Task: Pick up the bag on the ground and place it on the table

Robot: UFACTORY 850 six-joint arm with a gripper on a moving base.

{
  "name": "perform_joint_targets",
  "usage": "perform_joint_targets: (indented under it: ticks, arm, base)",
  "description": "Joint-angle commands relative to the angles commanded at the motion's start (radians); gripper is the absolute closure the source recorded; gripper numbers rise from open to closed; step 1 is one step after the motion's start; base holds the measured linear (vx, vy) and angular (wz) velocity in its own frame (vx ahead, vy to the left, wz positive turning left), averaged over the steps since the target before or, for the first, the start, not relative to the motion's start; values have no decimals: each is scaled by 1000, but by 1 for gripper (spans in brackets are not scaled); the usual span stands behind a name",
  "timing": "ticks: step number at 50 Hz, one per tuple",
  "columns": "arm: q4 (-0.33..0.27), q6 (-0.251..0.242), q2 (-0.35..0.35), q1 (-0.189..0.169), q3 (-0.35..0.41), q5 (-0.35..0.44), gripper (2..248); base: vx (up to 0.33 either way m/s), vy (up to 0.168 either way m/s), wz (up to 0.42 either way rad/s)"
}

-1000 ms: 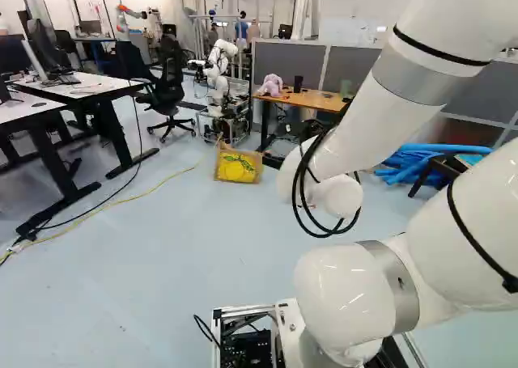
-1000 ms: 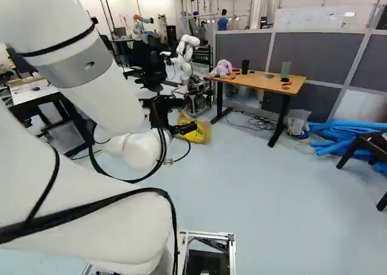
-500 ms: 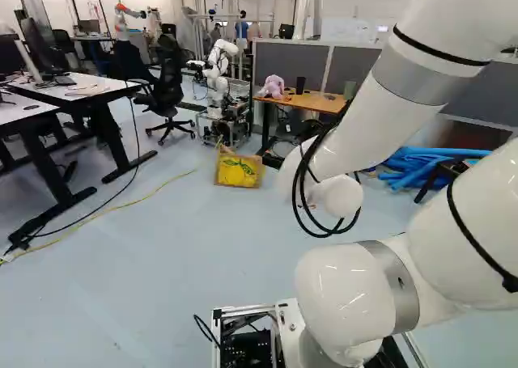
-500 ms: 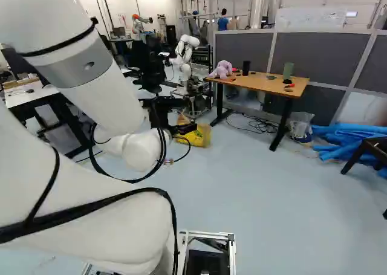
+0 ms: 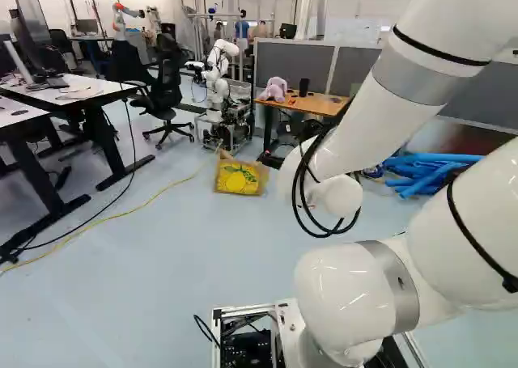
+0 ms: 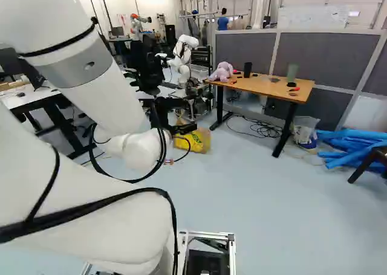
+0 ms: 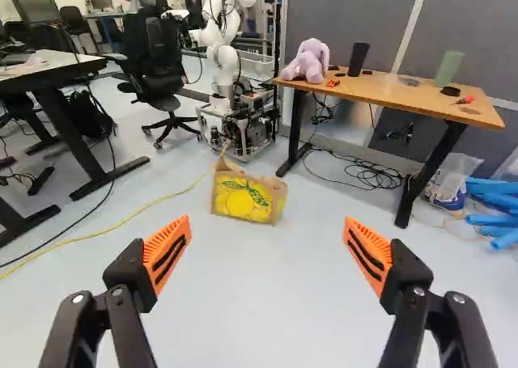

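Note:
In the right base view my gripper shows as a dark shape beyond the arm's wrist, partly hidden by it and overlapping the bag. The wrist view shows the gripper open, its orange pads wide apart with only floor between them. The bag, yellow with a lemon print and brown sides, stands on the floor some way ahead of the fingers. It also appears left of the arm as the bag in the left base view. Beyond it to the right is the wooden table.
On the table are a purple plush toy, a black cup and a green cup. Another robot stands behind the bag. A yellow cable runs along the floor to it. Blue tubes lie to the right of the table.
The base has moved: the scene has shifted and the table looks slightly nearer in the right base view. My arm keeps its pose against its lowest joint.

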Motion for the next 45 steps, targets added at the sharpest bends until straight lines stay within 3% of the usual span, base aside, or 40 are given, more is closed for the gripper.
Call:
perform_joint_targets:
  ticks: [45]
  arm:
    - [0,0,0,0,0,0,3]
  base:
    - [236,7,-3]
